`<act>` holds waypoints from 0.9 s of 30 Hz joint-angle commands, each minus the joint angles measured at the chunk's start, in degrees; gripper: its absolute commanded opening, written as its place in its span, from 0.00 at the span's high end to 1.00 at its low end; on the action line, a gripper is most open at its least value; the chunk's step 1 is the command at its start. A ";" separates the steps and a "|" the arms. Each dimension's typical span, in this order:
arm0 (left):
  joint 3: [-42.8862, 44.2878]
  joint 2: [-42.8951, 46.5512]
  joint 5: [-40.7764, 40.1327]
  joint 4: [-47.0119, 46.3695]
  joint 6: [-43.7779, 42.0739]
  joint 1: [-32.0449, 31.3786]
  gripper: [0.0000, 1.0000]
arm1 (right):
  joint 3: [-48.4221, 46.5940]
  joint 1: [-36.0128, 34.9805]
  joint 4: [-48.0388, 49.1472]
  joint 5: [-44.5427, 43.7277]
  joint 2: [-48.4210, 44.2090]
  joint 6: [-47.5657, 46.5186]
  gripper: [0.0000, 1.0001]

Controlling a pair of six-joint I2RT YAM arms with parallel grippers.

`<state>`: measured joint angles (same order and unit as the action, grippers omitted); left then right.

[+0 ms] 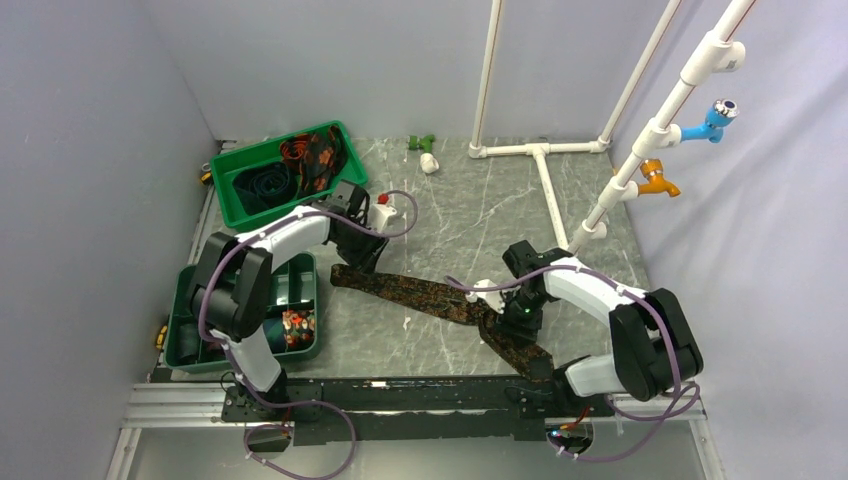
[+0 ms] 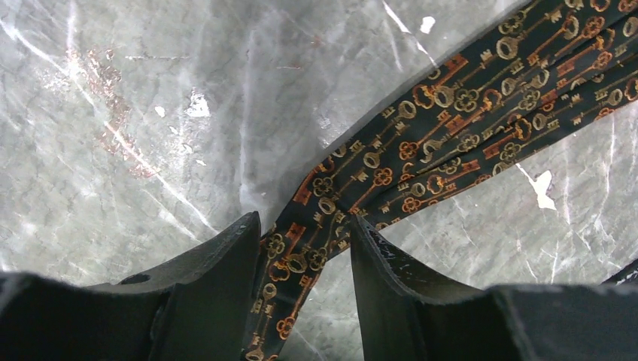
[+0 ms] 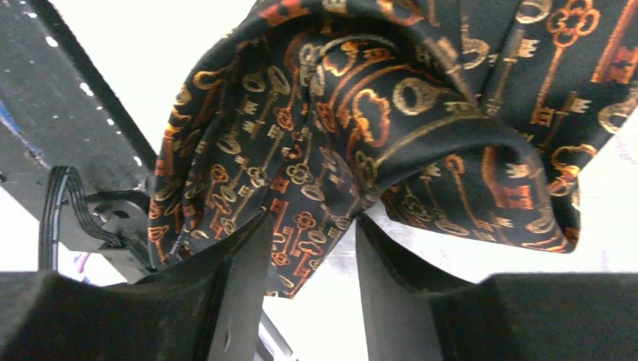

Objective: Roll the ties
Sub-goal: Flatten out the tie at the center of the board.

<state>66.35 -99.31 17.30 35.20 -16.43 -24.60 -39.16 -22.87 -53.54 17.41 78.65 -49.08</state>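
One tie (image 1: pixel 430 295), black with orange and gold keys, lies slantwise across the marble table between both arms. At its upper left end, my left gripper (image 1: pixel 355 255) has the narrow part between its fingers. In the left wrist view the tie (image 2: pixel 451 113) runs through my left gripper (image 2: pixel 303 222) and touches both fingertips. My right gripper (image 1: pixel 500 318) is at the wide end. In the right wrist view the tie (image 3: pixel 361 113) is curled into a loose fold above my right gripper (image 3: pixel 312 218), with cloth spanning both fingertips.
A green tray (image 1: pixel 225 185) at the back left holds more ties. A second green tray (image 1: pixel 180 300) stands by the left arm. A white pipe frame (image 1: pixel 540 150) with blue and orange fittings stands at the back right. A small green and white object (image 1: pixel 425 150) lies by the back wall.
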 commanded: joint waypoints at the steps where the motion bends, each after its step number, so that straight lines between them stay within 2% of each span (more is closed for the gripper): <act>1: 2.44 -1.42 -0.51 2.45 1.96 1.48 0.49 | 2.48 -0.34 8.65 -5.19 1.09 -0.69 0.57; 2: 2.45 -1.58 -0.44 2.77 1.85 1.82 0.50 | 3.08 -0.32 9.06 -6.66 1.12 -1.02 0.61; 5: 2.20 -1.51 -0.35 3.62 1.26 2.85 0.52 | 4.49 0.62 9.22 -10.25 0.77 -2.87 0.83; 6: 2.16 -1.57 0.05 3.91 1.00 3.19 0.53 | 4.70 1.50 8.85 -11.08 0.51 -3.82 0.96; 7: 2.19 -1.76 0.29 4.24 0.84 3.42 0.55 | 4.71 3.31 8.44 -12.01 0.23 -4.87 1.00; 9: 2.61 -2.68 0.18 5.58 0.32 3.83 0.58 | 3.86 7.16 7.12 -13.34 0.06 -7.79 1.00; 14: 3.91 -5.20 -0.84 7.75 -0.66 5.28 0.74 | 0.36 17.05 3.41 -17.24 1.13 -17.08 1.00; 23: 7.89 -8.75 -4.80 10.75 -4.26 8.69 0.99 | -3.13 27.83 3.77 -25.73 4.78 -29.16 1.00; 27: 8.45 -9.02 -6.75 11.10 -6.88 9.72 1.00 | -5.84 28.41 2.89 -26.55 5.49 -30.08 0.79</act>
<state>72.82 -107.98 13.93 44.34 -19.66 -15.97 -41.39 5.10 -50.17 -5.98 83.61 -74.48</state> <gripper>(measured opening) 0.012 0.134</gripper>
